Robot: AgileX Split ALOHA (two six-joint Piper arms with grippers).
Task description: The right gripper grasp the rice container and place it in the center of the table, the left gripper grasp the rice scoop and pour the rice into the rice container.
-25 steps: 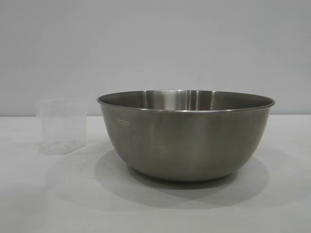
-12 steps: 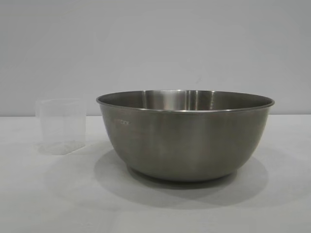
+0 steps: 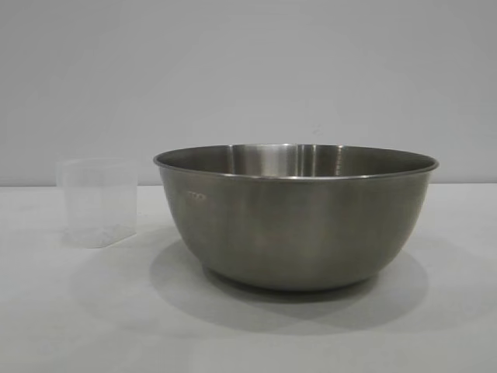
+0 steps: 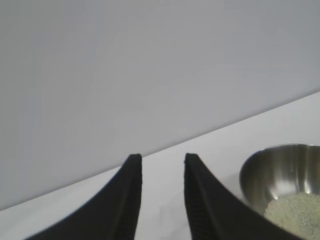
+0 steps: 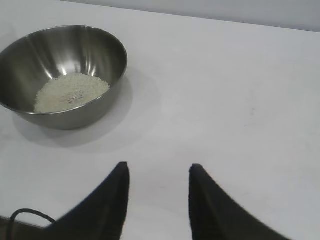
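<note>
The rice container, a big steel bowl, stands in the middle of the white table. The rice scoop, a clear plastic cup, stands upright to its left, apart from it. Neither gripper shows in the exterior view. In the left wrist view my left gripper is open over bare table, nothing between its fingers, with the rice container and the rice in it off to one side. My right gripper is open and empty, well away from the rice container, which holds a pile of rice.
A plain grey wall runs behind the table. A thin black cable loops by the right gripper's base. Bare tabletop stretches around the bowl.
The rice scoop has stayed in the same place on the table. The rice container has barely moved.
</note>
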